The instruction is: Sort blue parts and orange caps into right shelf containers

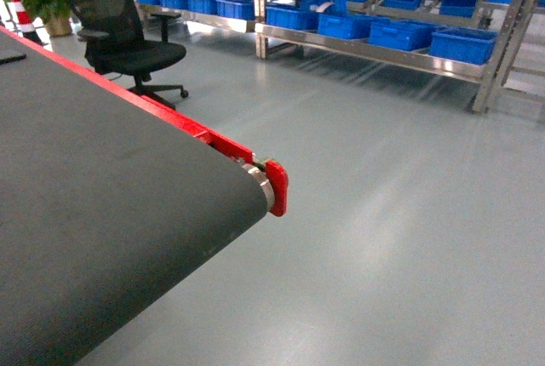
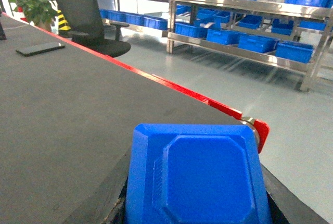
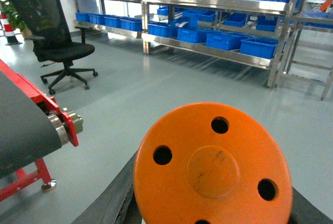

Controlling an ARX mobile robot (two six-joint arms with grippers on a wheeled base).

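I've got a blue part (image 2: pixel 196 174) filling the left wrist view and an orange cap (image 3: pixel 212 166) filling the right one — each seems carried, though neither gripper's jaws are visible, so I can't tell their grip. The blue crates (image 1: pixel 400 34) sit on the steel shelf (image 1: pixel 375 53) ahead-right across open floor (image 1: pixel 383 213) — nearer my right arm.

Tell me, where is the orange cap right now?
The orange cap fills the bottom of the right wrist view, right up close to that camera, with grey floor behind it and the end of the conveyor belt off to its left. It isn't in the head view.
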